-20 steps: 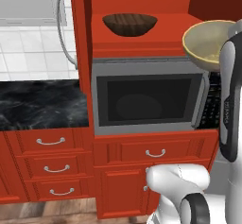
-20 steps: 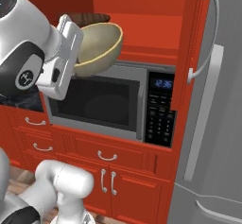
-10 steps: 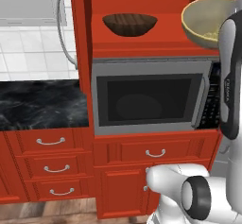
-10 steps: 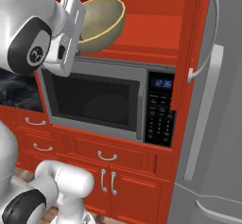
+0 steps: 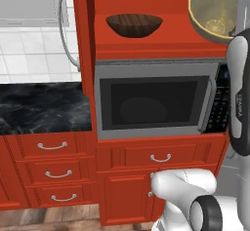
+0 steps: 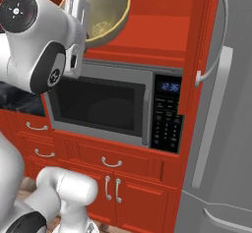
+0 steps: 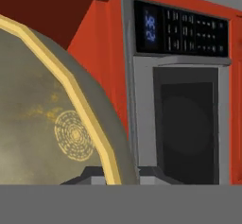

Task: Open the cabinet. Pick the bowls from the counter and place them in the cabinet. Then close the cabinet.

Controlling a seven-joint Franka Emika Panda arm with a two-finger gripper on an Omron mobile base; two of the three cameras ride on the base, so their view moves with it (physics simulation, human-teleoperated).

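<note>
Gripping the pale bowl [image 5: 217, 10] by its rim, gripper [image 6: 78, 18] clamped nearly closed, tilted, raised above the microwave [image 5: 156, 101]. Dark wooden bowl [image 5: 134, 25] rests upright on the open cabinet's shelf [image 5: 161, 42].

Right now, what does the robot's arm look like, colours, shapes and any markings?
The arm is glossy white with rounded, bulbous links and dark grey to black joint bands. A round dark cap with small pale markings sits on one joint. The forearm carries faint grey lettering along a dark strip.
</note>
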